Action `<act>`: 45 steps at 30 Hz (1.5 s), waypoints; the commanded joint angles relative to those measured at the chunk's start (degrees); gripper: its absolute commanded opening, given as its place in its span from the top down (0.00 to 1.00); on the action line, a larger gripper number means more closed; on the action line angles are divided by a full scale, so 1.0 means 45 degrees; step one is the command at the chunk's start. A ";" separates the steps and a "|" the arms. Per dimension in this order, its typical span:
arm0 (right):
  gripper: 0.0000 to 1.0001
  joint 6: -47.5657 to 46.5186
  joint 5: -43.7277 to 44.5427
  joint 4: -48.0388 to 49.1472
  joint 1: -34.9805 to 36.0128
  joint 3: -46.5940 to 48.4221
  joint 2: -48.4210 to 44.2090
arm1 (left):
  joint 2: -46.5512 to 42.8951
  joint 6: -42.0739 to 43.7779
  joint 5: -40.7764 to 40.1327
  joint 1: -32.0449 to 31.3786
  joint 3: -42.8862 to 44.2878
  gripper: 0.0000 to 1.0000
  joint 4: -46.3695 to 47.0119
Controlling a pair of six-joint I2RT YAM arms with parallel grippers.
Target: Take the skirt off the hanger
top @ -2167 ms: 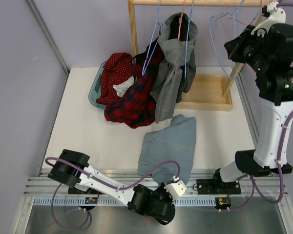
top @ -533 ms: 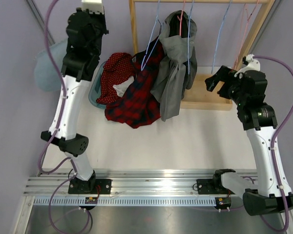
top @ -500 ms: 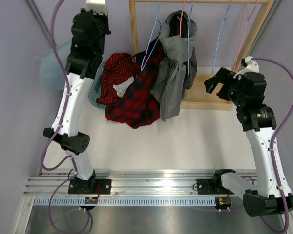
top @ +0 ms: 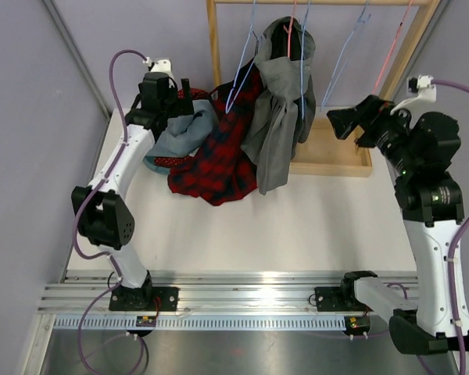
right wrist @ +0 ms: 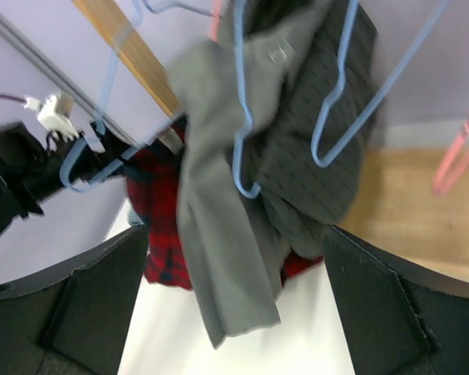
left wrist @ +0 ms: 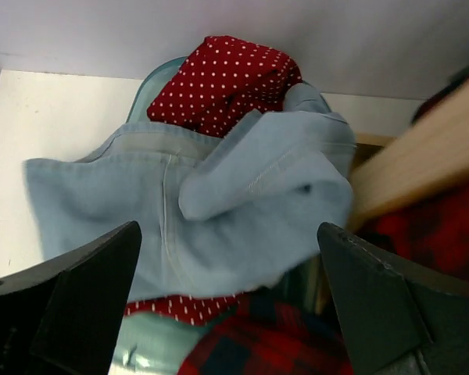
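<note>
The skirt [left wrist: 219,211] lies heaped on the basket [left wrist: 160,74], both arms' jaws wide and empty, so the left should draw back toward the front, away from the basket, snagging nothing.

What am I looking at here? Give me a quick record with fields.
skirt: pale denim, on no hanger, heaped on the basket over a red dotted cloth
left gripper: open, above the skirt, not gripping it
right gripper: open, facing the rack
on the rack: grey garment, plaid shirt, bare hangers at the right
</note>
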 commanded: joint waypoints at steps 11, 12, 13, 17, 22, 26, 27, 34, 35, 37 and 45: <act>0.03 0.0628 -0.2138 0.0712 0.0004 0.7532 0.6954 | -1.1162 -0.1318 -0.0357 -0.0613 -0.7268 0.01 -0.4572; 0.05 0.0764 -0.2254 0.0693 0.0004 0.8134 0.7308 | -1.1537 -0.1415 -0.0357 -0.0652 -0.8026 0.01 -0.4830; 0.07 0.0843 -0.2371 0.0713 0.0023 0.8450 0.7621 | -1.1928 -0.1396 -0.0337 -0.0671 -0.8420 0.01 -0.5046; 0.14 0.0961 -0.2646 0.0206 0.0179 1.0207 0.9513 | -1.3530 -0.1434 -0.1424 -0.1197 -0.9886 0.01 -0.5652; 0.21 0.0903 -0.2256 -0.0205 0.0414 1.1694 1.0630 | -1.4315 -0.1884 -0.2407 -0.1629 -1.0668 0.01 -0.5731; 0.26 0.0922 -0.1963 -0.0011 0.0589 1.1695 1.1041 | -1.4393 -0.1806 -0.1862 -0.1629 -1.0904 0.01 -0.5380; 0.29 0.0903 -0.1923 0.0009 0.0628 1.1695 1.1119 | -1.4451 -0.1806 -0.1861 -0.1629 -1.0924 0.01 -0.5341; 0.43 0.0922 -0.1182 -0.0146 0.1058 1.2183 1.1881 | -1.4822 -0.1728 -0.1412 -0.1629 -1.1197 0.01 -0.5028; 0.45 0.0941 -0.1104 -0.0205 0.1116 1.2222 1.1998 | -1.4822 -0.1728 -0.1412 -0.1629 -1.1197 0.01 -0.5048; 0.52 0.0922 -0.1006 -0.0186 0.1156 1.2242 1.2038 | -1.4861 -0.1728 -0.1412 -0.1629 -1.1197 0.01 -0.5028; 0.96 0.0513 -0.0323 -0.0420 0.1195 1.2222 1.1843 | -1.5017 -0.1787 -0.1470 -0.1629 -1.1295 0.01 -0.4989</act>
